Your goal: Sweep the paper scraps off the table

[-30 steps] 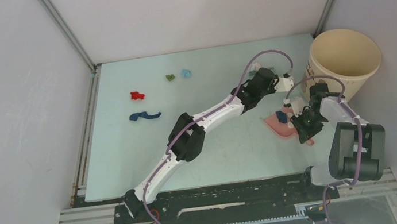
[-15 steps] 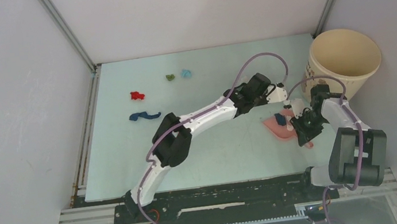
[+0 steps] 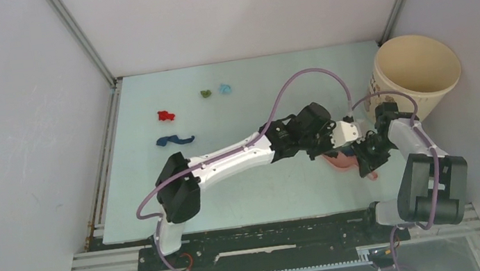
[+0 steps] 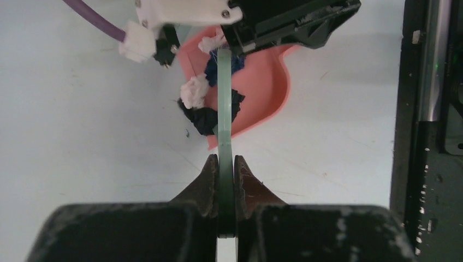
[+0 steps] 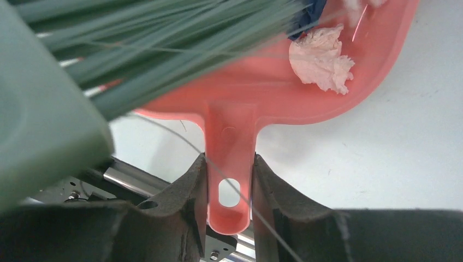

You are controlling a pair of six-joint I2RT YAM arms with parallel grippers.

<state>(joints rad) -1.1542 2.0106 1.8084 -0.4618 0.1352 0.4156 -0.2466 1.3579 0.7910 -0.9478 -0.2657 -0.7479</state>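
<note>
My left gripper (image 4: 225, 164) is shut on the thin teal-green brush (image 4: 224, 109), whose bristles (image 5: 164, 49) reach over the salmon-pink dustpan (image 4: 262, 82). My right gripper (image 5: 229, 164) is shut on the dustpan's handle (image 5: 230, 147). A white scrap (image 5: 322, 57) lies inside the pan. Another white scrap (image 4: 192, 93) and a dark blue one (image 4: 207, 117) sit at the pan's lip. Far left on the table (image 3: 265, 188) lie red (image 3: 165, 116), dark blue (image 3: 175, 140), green (image 3: 205, 94) and light blue (image 3: 225, 89) paper scraps.
A beige bucket (image 3: 418, 73) stands at the table's back right corner, just behind the right arm. Metal rails (image 4: 431, 60) run along the near edge, close to the dustpan. Grey walls close in the left, back and right sides.
The left arm has swung nearer and up, bringing the brush over the dustpan. Its elbow has moved left. The right arm and dustpan have hardly shifted.
</note>
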